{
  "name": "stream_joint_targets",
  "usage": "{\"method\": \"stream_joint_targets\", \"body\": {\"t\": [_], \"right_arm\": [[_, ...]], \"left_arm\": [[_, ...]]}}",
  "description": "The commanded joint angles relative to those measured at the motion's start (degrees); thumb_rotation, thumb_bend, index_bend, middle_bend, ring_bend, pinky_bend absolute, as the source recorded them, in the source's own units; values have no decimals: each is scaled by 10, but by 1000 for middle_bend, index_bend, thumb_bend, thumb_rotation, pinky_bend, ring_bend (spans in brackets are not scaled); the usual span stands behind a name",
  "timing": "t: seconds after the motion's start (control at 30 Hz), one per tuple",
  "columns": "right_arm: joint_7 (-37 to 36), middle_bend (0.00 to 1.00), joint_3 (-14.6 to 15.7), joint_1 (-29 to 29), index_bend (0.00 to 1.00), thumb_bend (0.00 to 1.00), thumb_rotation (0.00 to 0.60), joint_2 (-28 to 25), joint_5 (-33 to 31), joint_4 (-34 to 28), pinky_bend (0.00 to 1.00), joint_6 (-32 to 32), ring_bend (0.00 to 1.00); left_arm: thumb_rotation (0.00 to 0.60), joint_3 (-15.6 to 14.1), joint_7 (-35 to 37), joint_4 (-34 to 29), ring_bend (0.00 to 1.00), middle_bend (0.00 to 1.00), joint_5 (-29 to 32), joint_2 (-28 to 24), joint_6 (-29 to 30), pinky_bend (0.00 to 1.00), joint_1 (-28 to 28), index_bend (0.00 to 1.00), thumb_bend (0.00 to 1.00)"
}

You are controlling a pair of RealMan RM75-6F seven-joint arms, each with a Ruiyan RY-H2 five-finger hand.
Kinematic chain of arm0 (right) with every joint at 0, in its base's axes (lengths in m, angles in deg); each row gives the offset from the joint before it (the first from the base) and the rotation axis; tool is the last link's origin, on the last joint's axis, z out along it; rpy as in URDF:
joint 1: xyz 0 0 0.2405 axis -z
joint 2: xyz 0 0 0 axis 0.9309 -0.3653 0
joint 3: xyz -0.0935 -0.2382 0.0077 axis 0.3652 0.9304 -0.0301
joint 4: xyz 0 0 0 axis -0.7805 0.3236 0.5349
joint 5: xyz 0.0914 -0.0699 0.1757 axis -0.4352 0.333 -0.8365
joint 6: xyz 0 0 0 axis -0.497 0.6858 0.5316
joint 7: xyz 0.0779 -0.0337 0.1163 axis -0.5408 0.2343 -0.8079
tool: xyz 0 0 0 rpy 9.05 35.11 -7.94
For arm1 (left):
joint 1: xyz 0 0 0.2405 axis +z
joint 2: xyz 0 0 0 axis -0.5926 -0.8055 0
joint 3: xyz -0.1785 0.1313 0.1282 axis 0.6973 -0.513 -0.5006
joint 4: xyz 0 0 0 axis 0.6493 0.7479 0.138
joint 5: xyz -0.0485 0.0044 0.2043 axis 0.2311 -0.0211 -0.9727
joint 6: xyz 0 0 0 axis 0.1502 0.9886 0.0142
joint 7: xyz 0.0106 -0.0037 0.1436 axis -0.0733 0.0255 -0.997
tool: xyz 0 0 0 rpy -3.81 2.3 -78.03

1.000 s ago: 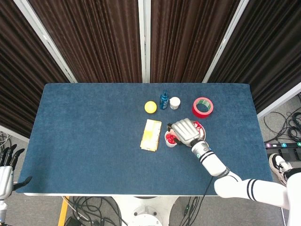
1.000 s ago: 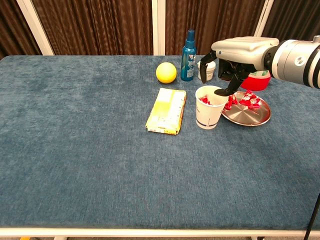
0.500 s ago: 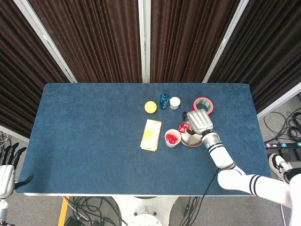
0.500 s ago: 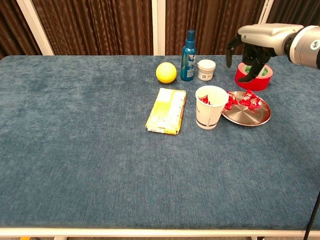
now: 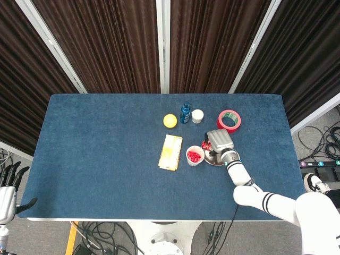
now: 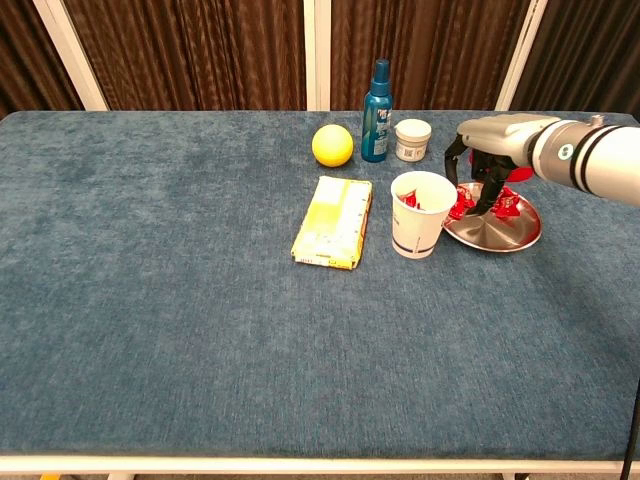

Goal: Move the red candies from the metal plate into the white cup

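The right hand [image 6: 487, 165] has a smooth silver-grey metallic back and dark, nearly black fingers [image 6: 494, 193]. Behind it the wrist is a glossy white cylinder ringed with a black band and carrying a small round teal mark. Further back, the head view shows the right arm [image 5: 265, 201] as rounded white segments, again crossed by thin black rings. The left hand [image 5: 7, 187] has the same grey shell with slim black fingers.
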Motion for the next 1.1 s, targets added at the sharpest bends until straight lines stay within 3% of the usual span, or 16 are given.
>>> {"method": "stream_joint_targets", "body": {"t": [0.03, 0.47, 0.73, 0.83, 1.1], "right_arm": [[7, 941, -2, -9, 481, 122, 600, 17, -7, 23, 1000, -7, 910], [37, 941, 2, -22, 487, 174, 600, 48, -37, 66, 1000, -23, 910], [30, 941, -4, -18, 556, 298, 600, 43, -21, 55, 1000, -11, 913], [19, 941, -10, -10, 556, 298, 600, 12, -3, 16, 1000, 5, 913], [-36, 941, -40, 33, 563, 297, 600, -140, 83, -193, 1000, 82, 913]], "left_arm": [[600, 0, -1, -1, 91, 169, 1, -1, -1, 163, 0, 225, 0], [600, 1, 3, 0, 91, 169, 4, -1, 0, 163, 1, 224, 0], [600, -2, 6, 2, 91, 169, 4, 0, 3, 163, 5, 224, 0], [600, -2, 8, 4, 91, 169, 3, 1, 7, 163, 7, 224, 0], [600, -1, 6, 2, 91, 169, 0, -1, 10, 163, 6, 224, 0]]}}
